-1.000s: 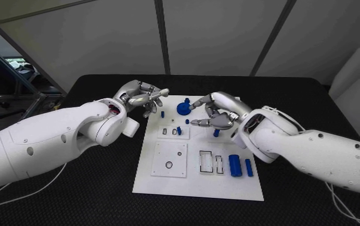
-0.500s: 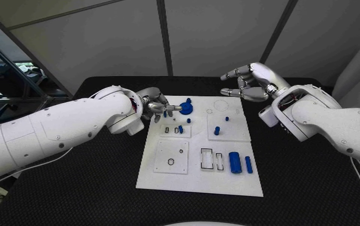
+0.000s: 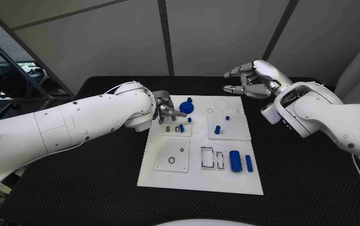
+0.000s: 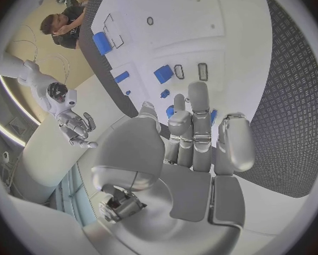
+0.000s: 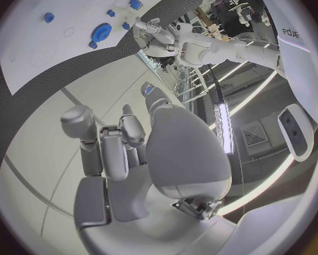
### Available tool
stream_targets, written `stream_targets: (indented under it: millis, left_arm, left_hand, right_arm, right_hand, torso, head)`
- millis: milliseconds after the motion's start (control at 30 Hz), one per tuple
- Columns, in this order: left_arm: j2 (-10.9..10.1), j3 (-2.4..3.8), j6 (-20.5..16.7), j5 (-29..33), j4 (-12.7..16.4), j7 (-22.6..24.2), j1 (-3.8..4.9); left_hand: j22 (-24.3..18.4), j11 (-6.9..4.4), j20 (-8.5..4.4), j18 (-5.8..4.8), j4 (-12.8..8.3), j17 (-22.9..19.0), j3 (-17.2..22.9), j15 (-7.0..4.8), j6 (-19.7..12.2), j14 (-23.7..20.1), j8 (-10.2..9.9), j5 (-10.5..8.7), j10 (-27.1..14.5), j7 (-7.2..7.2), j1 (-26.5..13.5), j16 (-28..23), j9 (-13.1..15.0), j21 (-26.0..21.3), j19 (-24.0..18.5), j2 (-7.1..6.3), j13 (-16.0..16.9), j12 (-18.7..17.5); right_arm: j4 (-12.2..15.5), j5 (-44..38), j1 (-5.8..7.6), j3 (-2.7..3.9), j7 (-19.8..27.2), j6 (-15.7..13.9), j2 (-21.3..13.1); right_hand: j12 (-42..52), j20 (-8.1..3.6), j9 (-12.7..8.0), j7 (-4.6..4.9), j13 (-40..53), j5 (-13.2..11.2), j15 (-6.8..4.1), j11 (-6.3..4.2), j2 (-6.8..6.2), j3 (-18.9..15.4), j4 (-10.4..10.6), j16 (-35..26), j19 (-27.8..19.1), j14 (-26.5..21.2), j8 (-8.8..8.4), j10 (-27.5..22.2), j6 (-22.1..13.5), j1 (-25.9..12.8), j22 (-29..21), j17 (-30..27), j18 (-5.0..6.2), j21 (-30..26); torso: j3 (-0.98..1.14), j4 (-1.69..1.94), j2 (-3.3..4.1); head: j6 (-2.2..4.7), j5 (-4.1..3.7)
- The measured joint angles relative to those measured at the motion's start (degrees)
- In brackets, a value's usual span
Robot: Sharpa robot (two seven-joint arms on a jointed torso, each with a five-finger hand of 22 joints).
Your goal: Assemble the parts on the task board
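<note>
Both hands hold nothing: left hand [image 3: 166,111] fingers extended (wrist view), right hand [image 3: 251,78] loosely spread.

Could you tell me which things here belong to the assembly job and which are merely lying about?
Job:
task board
blue gear
blue peg
two blue cylinders
left hand
right hand

Lying about:
black table only

The robot had two big, smooth white arms. Each ended in a shiny silver hand, the left hand [image 3: 166,111] and the right hand [image 3: 252,79], with dark gaps between the finger parts and rounded fingertips.
</note>
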Motion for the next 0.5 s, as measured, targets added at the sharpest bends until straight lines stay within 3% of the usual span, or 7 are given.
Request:
stream_targets:
  millis: [133, 500]
  left_arm:
    - [1.19, -0.39, 1.49, -0.54, -0.59, -0.79, 0.16]
    - [2.79, -0.77, 5.09, -1.17, -1.79, -1.78, 0.33]
  left_hand:
    - [0.1, 0.0, -0.2, 0.01, 0.0, 0.03, 0.0, 0.0, 0.0, 0.0, 0.03, 0.0, 0.0, 0.0, 0.0, 0.0, 0.25, 0.0, 0.2, 0.0, 0.02, 0.01]
    - [0.47, 0.01, 0.01, 0.01, 0.0, 0.24, 0.0, 0.0, -0.58, 0.0, 0.65, 0.0, 0.0, -0.17, 0.2, -0.29, 1.16, 0.22, 0.42, 0.19, 0.19, 0.01]
  right_arm:
    - [-0.26, 0.04, 0.02, 0.0, -0.23, 0.23, 0.22]
    - [-0.79, 0.02, 0.03, 0.0, -0.83, 0.8, 0.76]
  right_hand:
    - [0.0, 0.0, 0.0, 0.0, -0.07, 0.09, 0.0, 0.0, 0.0, 0.0, 0.0, 0.0, 0.0, 0.0, 0.0, 0.0, 0.0, 0.0, 0.0, 0.0, 0.0, 0.0]
    - [0.0, 0.0, -0.05, 0.0, -0.18, 0.62, 0.0, 0.0, 0.0, 0.0, 0.0, 0.0, 0.0, 0.0, 0.0, 0.0, 0.0, 0.0, -0.11, 0.0, 0.0, -0.24]
  torso:
    - [-0.05, 0.0, 0.07]
    - [-0.16, -0.08, 0.22]
  head:
    - [-0.11, 0.08]
    - [-0.37, 0.05]
